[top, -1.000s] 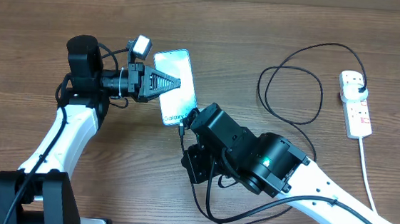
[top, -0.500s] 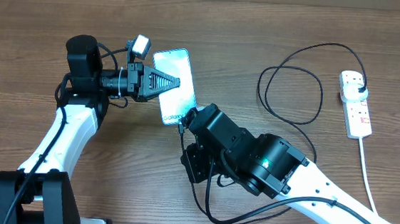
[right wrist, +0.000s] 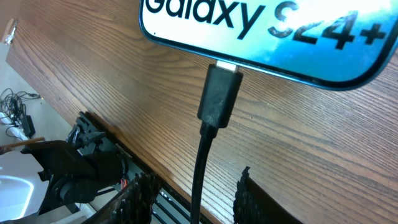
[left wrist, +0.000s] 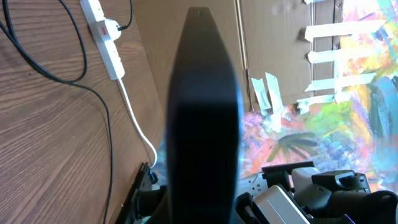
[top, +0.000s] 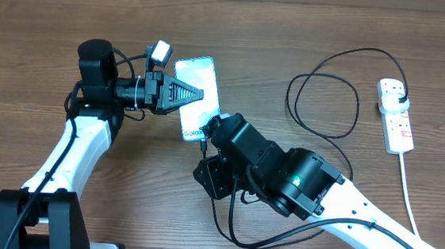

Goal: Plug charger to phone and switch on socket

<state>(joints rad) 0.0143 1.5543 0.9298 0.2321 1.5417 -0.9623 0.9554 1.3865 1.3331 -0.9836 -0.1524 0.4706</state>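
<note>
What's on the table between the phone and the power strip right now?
Overhead view: only the looped black charger cable lies between the phone and the socket; otherwise bare table.

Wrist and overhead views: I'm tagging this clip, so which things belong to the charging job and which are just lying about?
Job: phone; charger, tip in the phone's port and plug in the strip; socket.
Just there: cardboard wall; painted sheet; tape strips.
</note>
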